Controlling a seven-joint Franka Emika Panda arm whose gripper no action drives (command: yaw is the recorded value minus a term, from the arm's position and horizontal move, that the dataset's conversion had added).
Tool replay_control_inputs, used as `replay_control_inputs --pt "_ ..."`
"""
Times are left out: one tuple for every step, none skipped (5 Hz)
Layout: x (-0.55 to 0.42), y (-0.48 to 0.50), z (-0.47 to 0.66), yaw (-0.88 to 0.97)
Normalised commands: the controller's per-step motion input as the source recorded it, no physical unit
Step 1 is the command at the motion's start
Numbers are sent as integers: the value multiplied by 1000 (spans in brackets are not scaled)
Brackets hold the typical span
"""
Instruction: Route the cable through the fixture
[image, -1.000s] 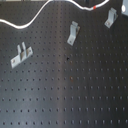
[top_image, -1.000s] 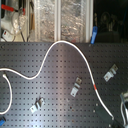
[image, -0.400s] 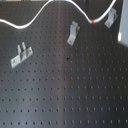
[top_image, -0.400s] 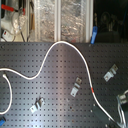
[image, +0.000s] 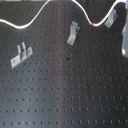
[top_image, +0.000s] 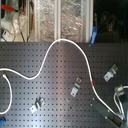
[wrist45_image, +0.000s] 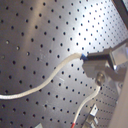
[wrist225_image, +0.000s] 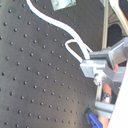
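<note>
The white cable (top_image: 60, 42) runs from the second exterior view's left, arcs up over the black pegboard and drops to its red band (top_image: 93, 80). Its last stretch ends in my gripper (top_image: 114, 110) at the second exterior view's lower right. In the first wrist view the cable (wrist45_image: 55, 75) ends in a blue tip clamped by the gripper (wrist45_image: 98, 59), which is shut on it. Three metal fixture brackets (top_image: 76, 88) (top_image: 111, 74) (top_image: 37, 104) stand on the board. The cable passes beside the middle bracket (image: 73, 34), not through it.
The pegboard (image: 65, 95) has a wide bare stretch toward the first exterior view's bottom. Shelving and clutter (top_image: 45, 20) stand behind the board. Part of the arm (image: 124, 35) blurs the first exterior view's right edge.
The gripper has moved lower in the second exterior view with the cable end. The red band has slid down from the top edge in the first exterior view.
</note>
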Motion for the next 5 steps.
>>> replay_control_inputs --pt "12 3 560 -214" --pt "-60 -94 194 -46" --pt "-169 -255 -2 0" --pt "-306 -324 -303 34" --pt "-261 -619 -358 0"
